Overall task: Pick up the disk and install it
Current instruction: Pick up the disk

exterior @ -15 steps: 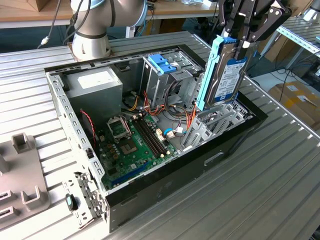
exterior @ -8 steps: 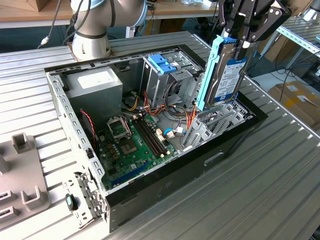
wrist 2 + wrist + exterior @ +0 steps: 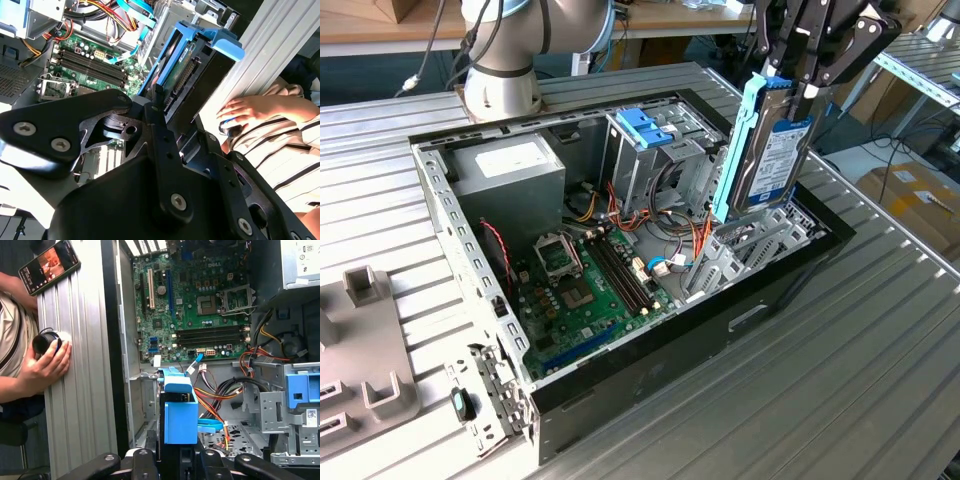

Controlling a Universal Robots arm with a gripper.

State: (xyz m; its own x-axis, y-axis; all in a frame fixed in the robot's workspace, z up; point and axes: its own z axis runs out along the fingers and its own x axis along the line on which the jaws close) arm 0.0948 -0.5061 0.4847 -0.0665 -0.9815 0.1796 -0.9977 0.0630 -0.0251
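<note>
My gripper (image 3: pixel 792 85) is shut on the top edge of the disk (image 3: pixel 775 165). The disk is a silver-grey drive with a white label in a light blue carrier rail (image 3: pixel 738 150). It hangs upright, on edge, over the end of the open computer case (image 3: pixel 620 380) at the exterior view's right, with its lower end just above the empty metal bay (image 3: pixel 760 245). In the second wrist view the disk (image 3: pixel 186 75) runs away from the black fingers (image 3: pixel 159 125), connector side showing. In the first wrist view the blue end of the disk (image 3: pixel 180 412) points down into the case.
Inside the case lie a green motherboard (image 3: pixel 585 285), a grey power supply (image 3: pixel 510 165), loose cables (image 3: pixel 665 265) and a metal drive cage with a blue bracket (image 3: pixel 645 125). A person's hand (image 3: pixel 45 362) rests on the table beside the case, near a phone (image 3: pixel 50 265). Grey fixtures (image 3: pixel 365 340) stand at the exterior view's left.
</note>
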